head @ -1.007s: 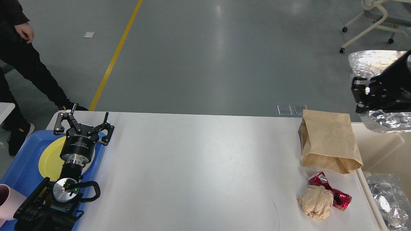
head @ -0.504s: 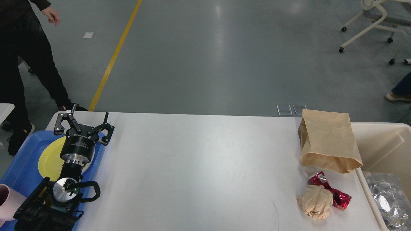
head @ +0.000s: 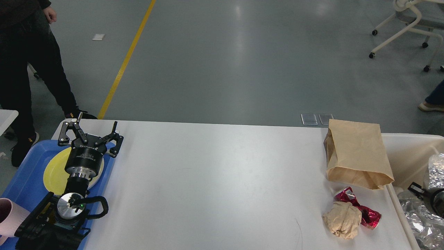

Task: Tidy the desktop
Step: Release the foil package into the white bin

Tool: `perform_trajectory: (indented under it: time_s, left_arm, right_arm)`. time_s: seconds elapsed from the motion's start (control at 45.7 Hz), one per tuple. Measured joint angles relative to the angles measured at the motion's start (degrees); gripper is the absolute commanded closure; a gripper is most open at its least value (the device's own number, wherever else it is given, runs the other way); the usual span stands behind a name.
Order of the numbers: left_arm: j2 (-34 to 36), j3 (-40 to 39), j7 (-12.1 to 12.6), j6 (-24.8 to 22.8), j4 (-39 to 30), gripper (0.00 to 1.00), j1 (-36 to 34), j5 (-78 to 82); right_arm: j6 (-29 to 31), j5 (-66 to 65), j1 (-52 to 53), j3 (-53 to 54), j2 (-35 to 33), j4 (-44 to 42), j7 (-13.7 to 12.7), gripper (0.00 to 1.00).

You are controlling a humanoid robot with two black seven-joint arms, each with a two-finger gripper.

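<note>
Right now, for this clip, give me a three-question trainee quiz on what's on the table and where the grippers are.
1. True or false: the left gripper is open above the yellow plate.
2. Which lies nearest the table's front edge? A) paper bag B) paper ball C) red wrapper
3. Fill in: the foil lies in the cream ____.

Key: 1 true; 2 B; 3 bin.

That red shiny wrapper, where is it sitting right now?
In the head view, the red wrapper lies on the white desktop near its right front corner, touching the crumpled paper ball and just in front of the brown paper bag.
</note>
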Motion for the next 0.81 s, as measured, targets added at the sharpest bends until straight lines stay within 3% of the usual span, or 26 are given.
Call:
perform_trajectory:
  time_s: [0.416,0.438,0.504,0.526,0.81]
  left_arm:
    - [0.00,0.00,0.00,0.00,0.00,0.04,0.00,0.00]
    - [0.00,0.00,0.00,0.00,0.00,0.04,0.00,0.00]
    - [0.00,0.00,0.00,0.00,0.00,0.04,0.00,0.01]
    - [0.00,0.00,0.00,0.00,0.00,0.04,0.00,0.01]
    - [0.00,0.00,0.00,0.00,0.00,0.04,0.00,0.01]
  right_arm:
    - [-3.00,0.01,-6.47,2.35,4.55,-2.87,-0.05,1.00]
    - [-3.00,0.01,-6.58,2.44,4.58,-2.88,-0.04,0.82]
    - [-3.07,0.01,-6.79,2.60,4.63,-2.91,-0.02,0.14]
    - [-3.18,0.02,-6.84,2.66,4.63,-2.91,0.00,0.00]
    - [-10.65,-0.06,-6.83,3.85,4.38,-2.06,0.31,0.00]
